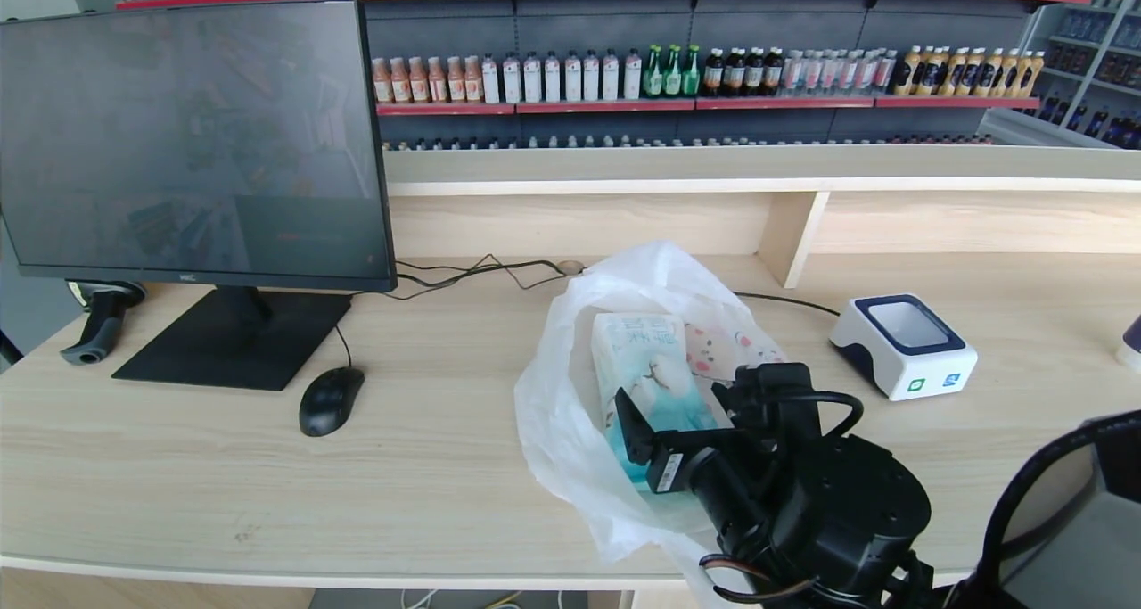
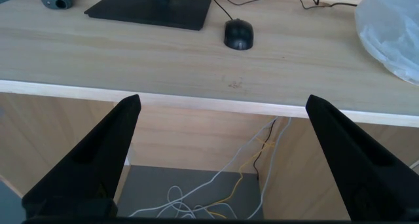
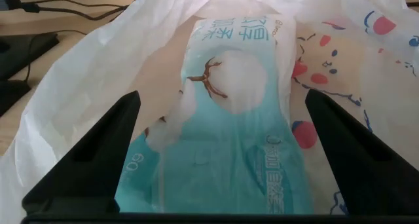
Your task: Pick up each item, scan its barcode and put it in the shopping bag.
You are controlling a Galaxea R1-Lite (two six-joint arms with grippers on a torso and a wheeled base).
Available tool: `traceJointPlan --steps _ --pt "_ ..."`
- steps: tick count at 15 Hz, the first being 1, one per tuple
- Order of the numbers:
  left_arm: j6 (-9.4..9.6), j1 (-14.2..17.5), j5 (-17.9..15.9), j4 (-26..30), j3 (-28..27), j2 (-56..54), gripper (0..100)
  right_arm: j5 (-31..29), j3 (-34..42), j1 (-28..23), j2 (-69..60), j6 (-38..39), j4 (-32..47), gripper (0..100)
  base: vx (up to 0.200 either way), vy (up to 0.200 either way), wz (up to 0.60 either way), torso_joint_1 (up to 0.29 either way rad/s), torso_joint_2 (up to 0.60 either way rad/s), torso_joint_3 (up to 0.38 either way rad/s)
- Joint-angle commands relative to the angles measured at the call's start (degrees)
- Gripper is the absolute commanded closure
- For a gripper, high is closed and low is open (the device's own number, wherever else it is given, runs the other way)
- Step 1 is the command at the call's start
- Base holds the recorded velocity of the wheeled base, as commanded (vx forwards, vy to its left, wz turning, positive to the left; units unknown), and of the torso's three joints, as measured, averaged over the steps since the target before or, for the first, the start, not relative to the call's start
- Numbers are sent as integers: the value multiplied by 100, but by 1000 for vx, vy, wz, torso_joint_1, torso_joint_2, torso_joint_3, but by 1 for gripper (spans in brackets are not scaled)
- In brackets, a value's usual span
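A white plastic shopping bag (image 1: 557, 395) lies open on the wooden counter, in the middle. Inside it lies a teal tissue pack (image 1: 646, 368) and, beside that, a white pack with pink cartoon figures (image 1: 731, 346). My right gripper (image 1: 682, 413) hangs open just over the bag's mouth. In the right wrist view its gripper (image 3: 222, 96) straddles the teal tissue pack (image 3: 236, 119) without touching it. My left gripper (image 2: 222, 101) is open and holds nothing, low in front of the counter's front edge. The white barcode scanner (image 1: 902, 346) stands to the right of the bag.
A monitor (image 1: 192, 136) on a black stand fills the counter's left, with a black mouse (image 1: 330, 399) in front and a handheld scanner (image 1: 98, 324) at the far left. Cables run behind the bag. A raised wooden ledge borders the back.
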Motion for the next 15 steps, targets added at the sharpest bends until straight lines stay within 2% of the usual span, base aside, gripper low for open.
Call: traceJointPlan --steps 1,8,11,14,15 --pt "-2 -5 1 -2 0 -2 0 -3 -75 0 -53 39 -8 0 0 0 0 0 0 0" --pt "-2 4 1 -2 0 -2 0 322 -49 176 -853 373 -8 0 0 0 0 0 0 0" --pt "7 4 1 -2 0 -2 0 331 356 176 -1143 496 -8 0 0 0 0 0 0 0" --pt "7 -5 1 -2 0 -2 0 384 408 140 -1345 487 -8 0 0 0 0 0 0 0" --pt "7 -5 1 -2 0 -2 0 384 417 140 -1389 496 -8 0 0 0 -600 -2 -2 12"
